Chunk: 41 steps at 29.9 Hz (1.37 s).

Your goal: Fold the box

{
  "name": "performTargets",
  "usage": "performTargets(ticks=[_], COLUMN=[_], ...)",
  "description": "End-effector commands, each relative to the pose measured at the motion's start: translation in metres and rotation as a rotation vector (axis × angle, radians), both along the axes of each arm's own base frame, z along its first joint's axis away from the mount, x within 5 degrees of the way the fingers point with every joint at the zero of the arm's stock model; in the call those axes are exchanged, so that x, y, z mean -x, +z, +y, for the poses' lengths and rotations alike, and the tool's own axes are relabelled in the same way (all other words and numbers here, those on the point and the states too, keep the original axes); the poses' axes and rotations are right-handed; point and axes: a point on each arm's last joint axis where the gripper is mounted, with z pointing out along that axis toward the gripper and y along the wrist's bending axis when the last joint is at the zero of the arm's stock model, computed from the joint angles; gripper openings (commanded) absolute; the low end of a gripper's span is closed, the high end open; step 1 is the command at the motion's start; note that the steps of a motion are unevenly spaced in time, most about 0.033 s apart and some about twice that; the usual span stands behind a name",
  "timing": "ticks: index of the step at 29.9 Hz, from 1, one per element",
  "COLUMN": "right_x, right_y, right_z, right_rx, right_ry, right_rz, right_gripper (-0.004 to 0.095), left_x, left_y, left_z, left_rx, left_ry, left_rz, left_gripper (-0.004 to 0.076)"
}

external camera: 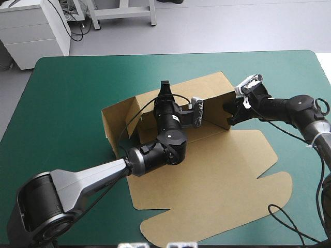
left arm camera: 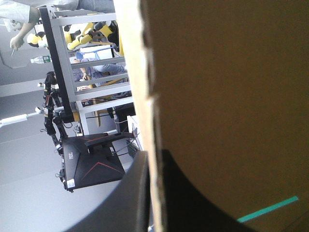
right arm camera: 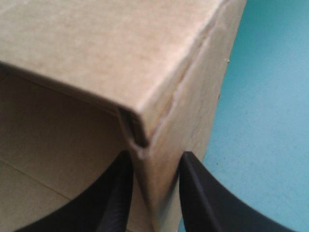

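Observation:
The brown box point(external camera: 207, 170) lies in the middle of the table with its far, left and right walls raised and its lid flat toward the near edge. My left gripper point(external camera: 165, 89) reaches into the tray and is shut on the top edge of the far wall point(external camera: 207, 85). In the left wrist view that board edge point(left arm camera: 145, 72) runs between the black fingers point(left arm camera: 130, 198) of the left gripper point(left arm camera: 157, 193). My right gripper point(external camera: 230, 111) is part open around the box's right corner; in the right wrist view the right gripper point(right arm camera: 154, 193) has the doubled wall point(right arm camera: 193, 106) between its fingers.
The teal-green cover point(external camera: 67, 103) shows on all sides of the box. The flat lid's near flap point(external camera: 170, 227) reaches close to the table's front edge. The left arm crosses over the lid's left part.

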Motion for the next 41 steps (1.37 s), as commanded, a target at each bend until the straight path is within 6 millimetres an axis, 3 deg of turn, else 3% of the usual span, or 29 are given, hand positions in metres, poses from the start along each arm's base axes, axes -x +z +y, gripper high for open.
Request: performTargets(ticks=[1, 4, 8, 9, 30, 33, 41], right_x=[-0.006, -0.012, -0.012, -0.011, -0.006, -0.006, -0.007], right_y=[0.019, 0.012, 0.008, 0.008, 0.003, 0.003, 0.002], right_z=[0.007, 0.008, 0.011, 0.011, 0.013, 0.013, 0.012], right_rx=[-0.136, -0.216, -0.243, -0.246, -0.236, -0.235, -0.227], right_ry=[-0.003, -0.042, -0.017, -0.01, 0.016, 0.012, -0.007], right_rz=[-0.083, -0.028, -0.001, 0.001, 0.085, 0.09, 0.1], right_gripper=[0.0303, 0.0236, 0.0004, -0.0015, -0.0008, -0.0008, 0.0001], left_x=[0.007, 0.008, 0.009, 0.008, 0.006, 0.006, 0.006], left_y=[0.018, 0.018, 0.019, 0.02, 0.027, 0.027, 0.027], left_z=[0.0, -0.002, -0.005, -0.005, -0.004, -0.004, -0.008], left_rx=[0.077, 0.085, 0.086, 0.082, 0.033, 0.033, 0.054], left_ry=[-0.04, -0.061, -0.086, -0.094, -0.102, -0.102, -0.131], left_rz=[-0.004, -0.003, -0.011, -0.02, -0.106, -0.106, -0.103], left_gripper=[-0.0008, -0.0008, -0.0008, -0.0008, 0.0005, 0.0064, 0.0355])
